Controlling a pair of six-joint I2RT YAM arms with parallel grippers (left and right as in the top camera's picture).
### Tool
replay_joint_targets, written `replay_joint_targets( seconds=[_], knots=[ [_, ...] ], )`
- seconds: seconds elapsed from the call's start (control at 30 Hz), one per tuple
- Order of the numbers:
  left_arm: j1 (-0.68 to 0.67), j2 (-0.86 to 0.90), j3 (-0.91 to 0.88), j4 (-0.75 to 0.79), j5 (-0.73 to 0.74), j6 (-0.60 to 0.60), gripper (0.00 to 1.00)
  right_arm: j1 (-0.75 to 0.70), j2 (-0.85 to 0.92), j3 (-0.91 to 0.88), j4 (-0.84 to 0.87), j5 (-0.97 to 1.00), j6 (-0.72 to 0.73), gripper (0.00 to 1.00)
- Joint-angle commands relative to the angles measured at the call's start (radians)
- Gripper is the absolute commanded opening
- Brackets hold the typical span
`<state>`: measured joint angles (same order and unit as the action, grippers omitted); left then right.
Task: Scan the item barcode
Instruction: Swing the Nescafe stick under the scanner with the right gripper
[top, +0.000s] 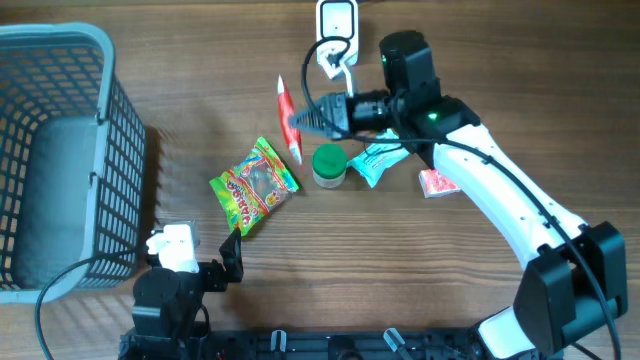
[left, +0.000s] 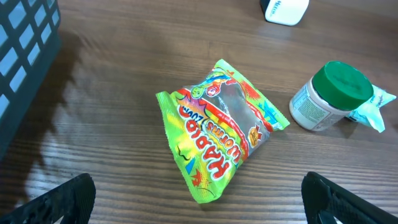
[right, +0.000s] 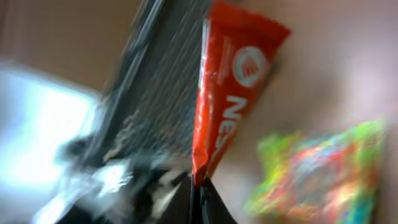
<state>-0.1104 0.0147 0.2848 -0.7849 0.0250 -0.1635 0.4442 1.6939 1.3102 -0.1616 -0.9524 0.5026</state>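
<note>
My right gripper (top: 298, 122) is shut on the lower end of a red snack packet (top: 287, 118) and holds it above the table, below the white barcode scanner (top: 337, 20) at the far edge. The right wrist view is blurred; in it the closed fingertips (right: 198, 183) pinch the packet (right: 231, 81), which stands up from them. My left gripper (top: 225, 265) hovers near the front edge, open and holding nothing. In the left wrist view its fingers (left: 62, 199) stand wide apart, with a whole green gummy bag (left: 217, 130) between and beyond them.
A grey mesh basket (top: 60, 150) stands at the left. The gummy bag (top: 255, 185), a green-lidded jar (top: 329, 166), a teal packet (top: 378, 160) and a small red-and-white packet (top: 437, 183) lie mid-table. The right arm's black cable (top: 318, 60) loops near the right gripper.
</note>
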Motion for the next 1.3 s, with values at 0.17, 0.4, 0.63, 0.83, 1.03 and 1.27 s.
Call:
replay_joint_targets(
  seconds=[0.17, 0.4, 0.63, 0.83, 1.03, 1.27],
  knots=[
    [-0.005, -0.008, -0.005, 0.002, 0.008, -0.005, 1.00, 0.001, 0.051, 0.013, 0.233, 0.963, -0.419, 0.05],
    [-0.005, -0.008, -0.005, 0.002, 0.008, -0.005, 1.00, 0.000, 0.319, 0.170, 0.414, 1.171, -0.662, 0.05],
    [-0.005, -0.008, -0.005, 0.002, 0.008, -0.005, 1.00, 0.001, 0.650, 0.569, 0.381, 1.211, -0.739, 0.05],
    [-0.005, -0.008, -0.005, 0.001, 0.008, -0.005, 1.00, 0.000, 0.772, 0.652, 0.401, 1.226, -0.739, 0.05],
    [-0.005, -0.008, -0.005, 0.001, 0.008, -0.005, 1.00, -0.003, 0.730, 0.685, 0.284, 1.338, -0.702, 0.04],
    [-0.006, -0.008, -0.005, 0.002, 0.008, -0.005, 1.00, -0.171, 0.419, 0.685, -0.320, 1.484, -0.446, 0.04]
  ],
)
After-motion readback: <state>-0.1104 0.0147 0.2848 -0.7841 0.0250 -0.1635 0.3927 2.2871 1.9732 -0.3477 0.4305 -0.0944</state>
